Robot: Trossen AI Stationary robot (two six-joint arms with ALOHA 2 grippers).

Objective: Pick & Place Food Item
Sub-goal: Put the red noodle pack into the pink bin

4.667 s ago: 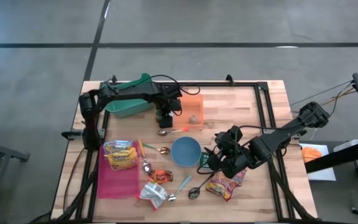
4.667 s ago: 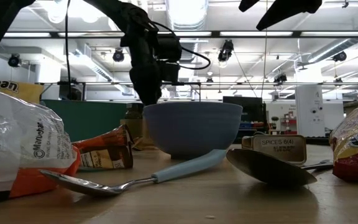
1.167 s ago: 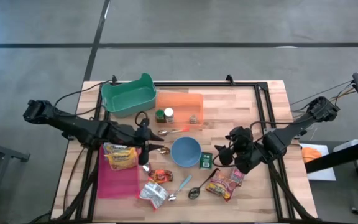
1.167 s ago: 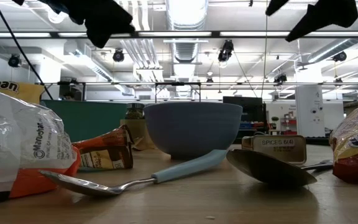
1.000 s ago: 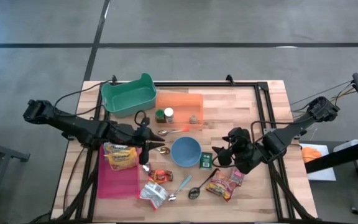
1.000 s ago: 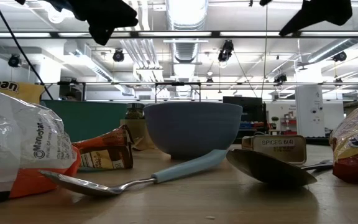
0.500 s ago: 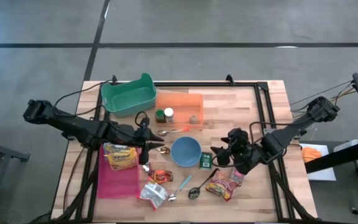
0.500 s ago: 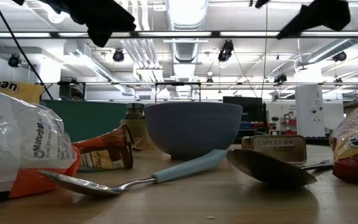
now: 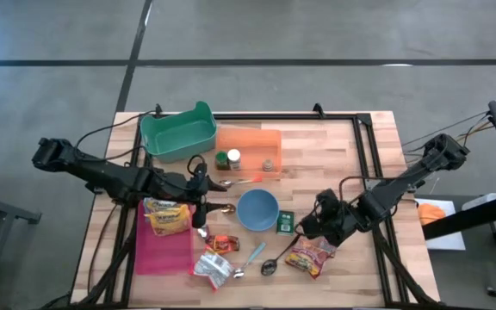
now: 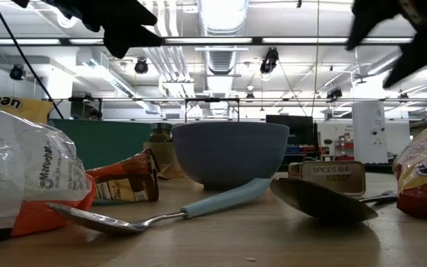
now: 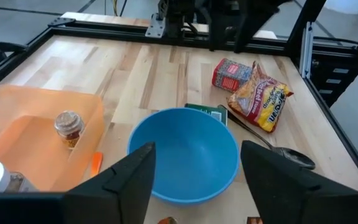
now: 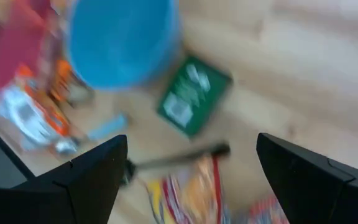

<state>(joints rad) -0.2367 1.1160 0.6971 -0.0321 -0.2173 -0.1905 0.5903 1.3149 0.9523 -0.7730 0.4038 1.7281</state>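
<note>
The right gripper is seen from above with its fingers spread and nothing between them, hovering just beside the green spice packet and above the yellow-and-red snack bag. The left gripper is held over the table's left half, beside the blue bowl and above a yellow snack bag lying on a pink tray. A green bin and an orange tray holding small jars are set at the far side.

At table level, the bowl is shown upright behind a blue-handled spoon, with the spice packet to its right and an orange-and-white bag at the left edge.

Through the left wrist camera, the left fingers are seen parted and empty, with the bowl between them, a spice jar in the orange tray, and a snack bag and red can farther off.

Through the right wrist camera, the wide-set fingers frame the green packet, lying flat on the wood just beside the bowl.
</note>
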